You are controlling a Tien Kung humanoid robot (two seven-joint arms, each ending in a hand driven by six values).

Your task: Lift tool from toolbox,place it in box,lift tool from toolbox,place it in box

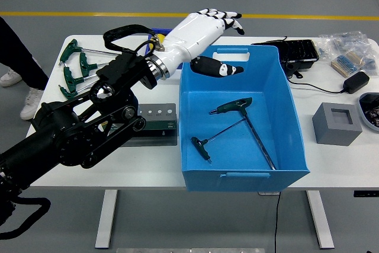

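Observation:
My left hand [225, 42] hangs above the far left corner of the blue box [291, 108], open, with fingers spread and nothing in it. Two T-handle tools lie inside the box. One has a green handle [234, 107] and a long shaft running toward the near right corner. The other, with a dark handle [200, 148], lies crossed under it. The grey-green tool holder [155, 124] sits on the table left of the box, partly behind my forearm. The right arm is out of view.
Several green T-handle wrenches [89, 70] lie at the table's far left. A small blue bin [159, 42] stands behind my wrist. A black case [299, 54], a power adapter [355, 81] and a grey block [336, 124] stand right of the box. A person's leg [23, 81] is at the left edge.

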